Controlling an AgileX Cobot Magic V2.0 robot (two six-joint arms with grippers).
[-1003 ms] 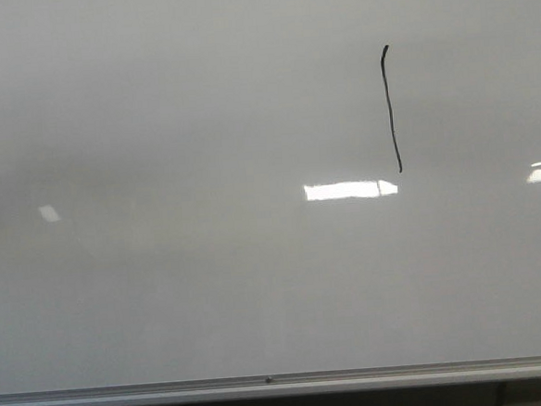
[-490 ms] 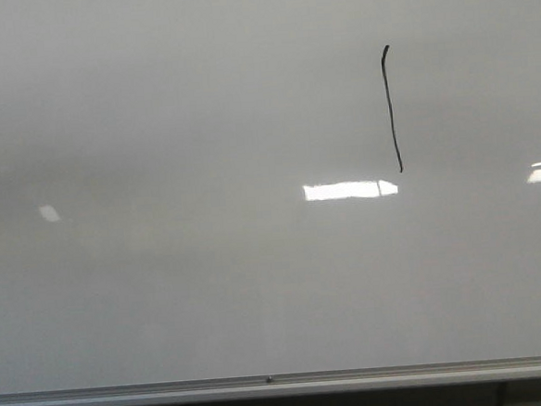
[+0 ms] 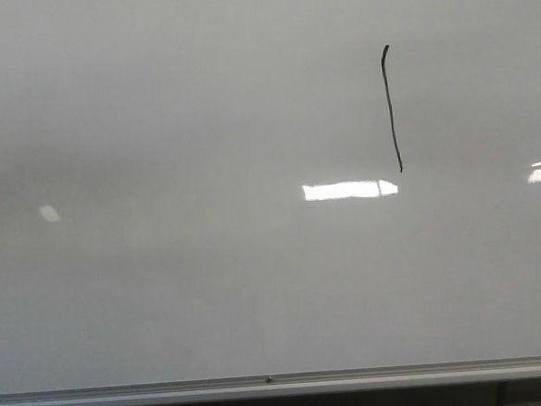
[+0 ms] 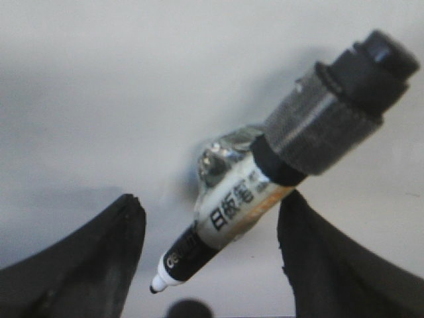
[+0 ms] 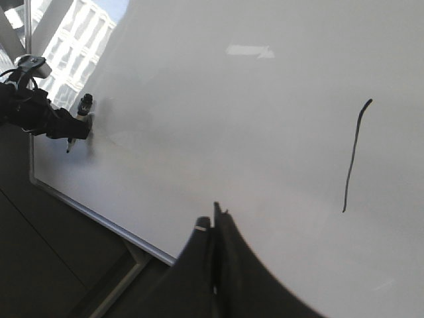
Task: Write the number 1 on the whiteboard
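Observation:
The whiteboard (image 3: 212, 291) fills the front view. The number 1 (image 3: 391, 111) is a thin black vertical stroke with a small hook on top, at the upper right. It also shows in the right wrist view (image 5: 353, 159). Neither gripper shows in the front view. My left gripper (image 4: 209, 199) is open around a black-and-white marker (image 4: 238, 205) slanted between its fingers, uncapped tip (image 4: 156, 286) off the board. In the right wrist view this gripper (image 5: 69, 129) and marker (image 5: 78, 122) are at the board's far left edge. My right gripper (image 5: 215, 218) is shut and empty, some way from the stroke.
A silver edge strip (image 3: 265, 385) runs along the board's near side, with dark space below it. Bright rectangular light glares (image 3: 349, 190) lie on the board under the stroke. The strip also shows in the right wrist view (image 5: 99, 215), with a dark frame beneath.

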